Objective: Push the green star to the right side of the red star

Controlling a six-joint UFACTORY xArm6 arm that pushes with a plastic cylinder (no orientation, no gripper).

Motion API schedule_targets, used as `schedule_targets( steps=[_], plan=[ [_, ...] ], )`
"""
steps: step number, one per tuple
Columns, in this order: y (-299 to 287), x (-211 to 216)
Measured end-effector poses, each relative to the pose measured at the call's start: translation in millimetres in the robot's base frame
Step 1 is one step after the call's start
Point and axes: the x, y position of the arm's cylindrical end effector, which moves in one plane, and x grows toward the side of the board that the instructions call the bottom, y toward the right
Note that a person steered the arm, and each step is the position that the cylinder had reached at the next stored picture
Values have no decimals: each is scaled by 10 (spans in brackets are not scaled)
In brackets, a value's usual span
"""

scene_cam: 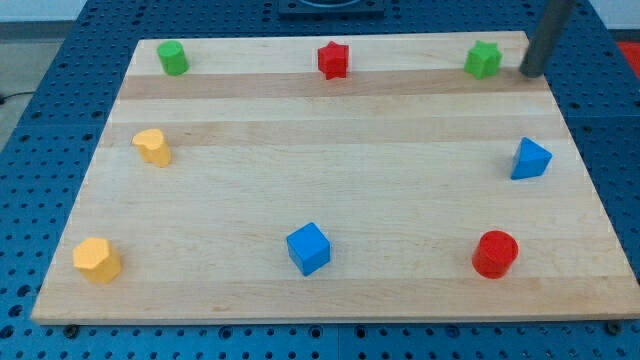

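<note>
The green star (483,60) lies near the top right corner of the wooden board (330,190). The red star (332,60) lies at the top middle, well to the view's left of the green star. My tip (529,72) is at the board's top right edge, just to the view's right of the green star, with a small gap between them. The dark rod rises up out of the view's top.
A green cylinder (173,58) is at top left. A yellow block (152,146) is at left and a yellow block (97,260) at bottom left. A blue cube (308,248) is at bottom middle, a red cylinder (495,253) at bottom right, a blue block (530,159) at right.
</note>
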Motion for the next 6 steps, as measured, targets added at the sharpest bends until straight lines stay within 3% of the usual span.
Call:
schedule_targets(
  steps=[3, 6],
  plan=[
    [-530, -108],
    [-1411, -109]
  ],
)
